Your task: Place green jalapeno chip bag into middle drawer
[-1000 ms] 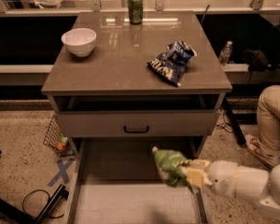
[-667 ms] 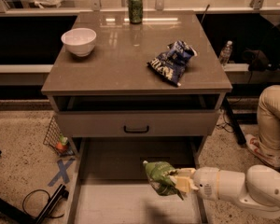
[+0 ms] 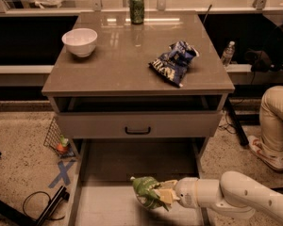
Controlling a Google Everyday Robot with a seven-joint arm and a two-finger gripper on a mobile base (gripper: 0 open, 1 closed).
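— Where's the pincer (image 3: 163, 196)?
— Over the near right part of the middle drawer (image 3: 104, 206), reaching in from the drawer's right side and clamped on the green jalapeno chip bag (image 3: 145, 190). The bag sits low over the drawer floor; I can't tell whether it touches.
— And farther back?
— Above the drawer's rear is the drawer front with a black handle (image 3: 137, 125). Higher still, the surface (image 3: 122, 67) carries a dark blue chip bag (image 3: 173, 62) right of the drawer's middle, a white bowl (image 3: 79, 41) to the left, and a green soda can (image 3: 137, 7) farthest back.
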